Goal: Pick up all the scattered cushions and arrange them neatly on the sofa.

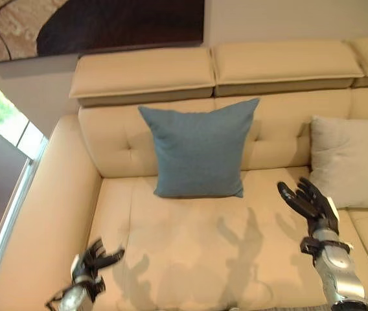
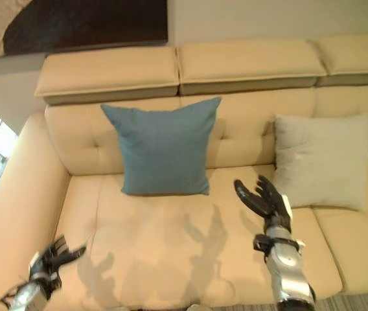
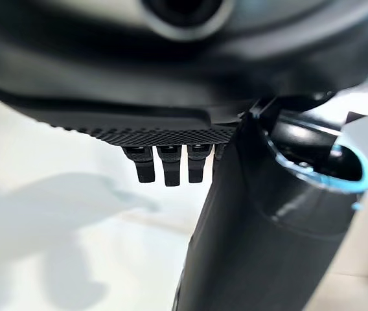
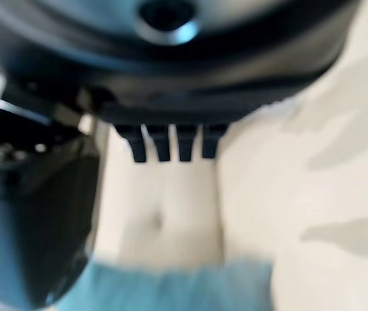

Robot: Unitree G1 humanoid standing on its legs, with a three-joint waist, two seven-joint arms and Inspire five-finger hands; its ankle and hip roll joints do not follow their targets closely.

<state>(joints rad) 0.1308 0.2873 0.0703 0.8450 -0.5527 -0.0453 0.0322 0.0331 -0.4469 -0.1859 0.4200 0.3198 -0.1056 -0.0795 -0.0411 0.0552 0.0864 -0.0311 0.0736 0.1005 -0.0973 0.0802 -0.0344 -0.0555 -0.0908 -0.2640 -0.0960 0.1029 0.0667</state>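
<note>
Two cushions are already leaning upright against the back of the cream leather sofa (image 1: 171, 259): one square blue fabric cushion (image 1: 199, 148) near its left end, one pale beige cushion (image 1: 349, 160) further right. Both the left hand (image 1: 92, 260) and right hand (image 1: 310, 199) are hovering spread and empty above the seat, suggesting arranging is nearly complete.

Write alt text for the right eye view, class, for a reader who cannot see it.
A blue cushion and a cream cushion stand upright against the back of a tan sofa. The left robot hand and the right robot hand hover open and empty over the seat.
</note>
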